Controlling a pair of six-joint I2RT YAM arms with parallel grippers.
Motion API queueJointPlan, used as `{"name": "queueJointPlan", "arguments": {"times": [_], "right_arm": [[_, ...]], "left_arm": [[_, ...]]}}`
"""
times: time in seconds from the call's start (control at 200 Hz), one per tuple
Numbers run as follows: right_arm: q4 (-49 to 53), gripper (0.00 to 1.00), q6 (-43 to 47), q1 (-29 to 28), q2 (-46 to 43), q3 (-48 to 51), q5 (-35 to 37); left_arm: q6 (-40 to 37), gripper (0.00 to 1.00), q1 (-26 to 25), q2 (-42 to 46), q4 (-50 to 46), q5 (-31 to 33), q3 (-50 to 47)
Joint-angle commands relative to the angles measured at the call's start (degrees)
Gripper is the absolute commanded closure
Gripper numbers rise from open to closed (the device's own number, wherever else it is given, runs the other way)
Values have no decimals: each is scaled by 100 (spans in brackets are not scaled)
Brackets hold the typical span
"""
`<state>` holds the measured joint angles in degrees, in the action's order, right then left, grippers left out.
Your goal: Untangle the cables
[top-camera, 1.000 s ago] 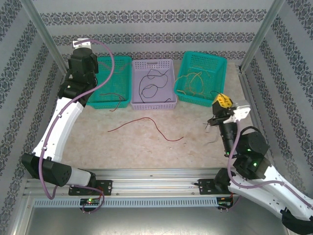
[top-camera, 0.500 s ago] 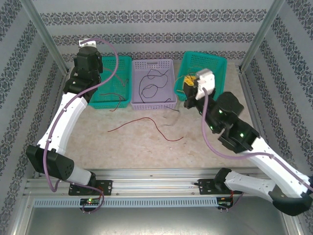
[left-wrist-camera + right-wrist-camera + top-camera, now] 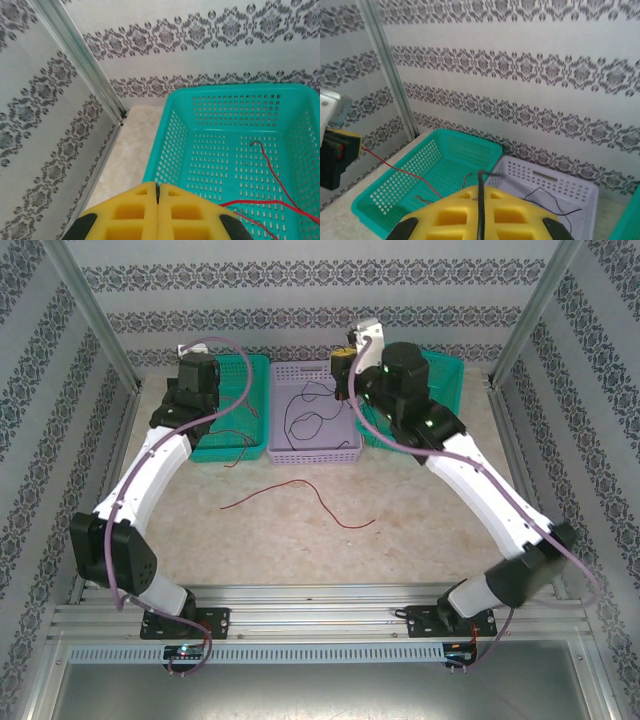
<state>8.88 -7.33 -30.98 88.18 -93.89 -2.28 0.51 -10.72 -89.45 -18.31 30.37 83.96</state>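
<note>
Table (image 3: 430, 530) bearing loose red cable (image 3: 262, 494) | right gripper (image 3: 480, 192) clenching black cable (image 3: 480, 181) above purple basket (image 3: 546, 172) | left gripper (image 3: 157, 194) clenching red cable (image 3: 400, 172) over teal basket (image 3: 175, 140) | judged: releasing from above rims.

We watched the right end effector (image 3: 343, 362), pinching a black cable (image 3: 480, 200), swing from the right side of the counter (image 3: 400, 500) past the right teal basket (image 3: 447, 368) to above the purple basket (image 3: 313, 452); the left end effector (image 3: 157, 192) edged rightward.

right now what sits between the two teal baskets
A lilac basket holding black cables sits there, seen in the top external view.
</note>
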Motion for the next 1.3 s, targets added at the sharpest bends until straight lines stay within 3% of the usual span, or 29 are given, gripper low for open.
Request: {"name": "queueJointPlan", "arguments": {"times": [0.0, 0.245, 0.42, 0.59, 0.684, 0.839, 1.019, 1.139, 1.169, 1.204, 1.294], "right_arm": [[24, 100, -433, 339, 666, -427, -662], [257, 100, -398, 412, 2102, -1348, -990], [1264, 100, -444, 427, 3476, -2552, -1043], [1283, 100, -515, 442, 3935, -2771, -871], [1329, 93, -585, 461, 4052, -2943, -902], [1796, 70, -643, 492, 4175, -3351, -944], [1328, 57, -550, 444, 3492, -2666, -727], [1481, 55, -554, 470, 3185, -2635, -835], [1478, 56, -567, 470, 3078, -2559, -842], [1410, 56, -557, 462, 2905, -2395, -853], [1024, 55, -524, 419, 2271, -1666, -765]], "left_arm": [[337, 100, 96, -237, 213, -182, -132], [654, 100, 223, -742, 148, -204, -290], [1110, 100, 458, -974, -42, -672, -295], [1208, 95, 507, -1328, -206, -1139, -141], [1248, 87, 501, -1508, -298, -1406, -10], [1345, 69, 502, -1763, -577, -1851, 272], [1315, 50, 505, -1501, -784, -2130, 581], [1359, 33, 501, -1168, -1019, -2471, 868], [1372, 20, 501, -1073, -1081, -2555, 926], [1417, 13, 508, -929, -1129, -2602, 941], [1602, 5, 501, -370, -1081, -2832, 748]]}}
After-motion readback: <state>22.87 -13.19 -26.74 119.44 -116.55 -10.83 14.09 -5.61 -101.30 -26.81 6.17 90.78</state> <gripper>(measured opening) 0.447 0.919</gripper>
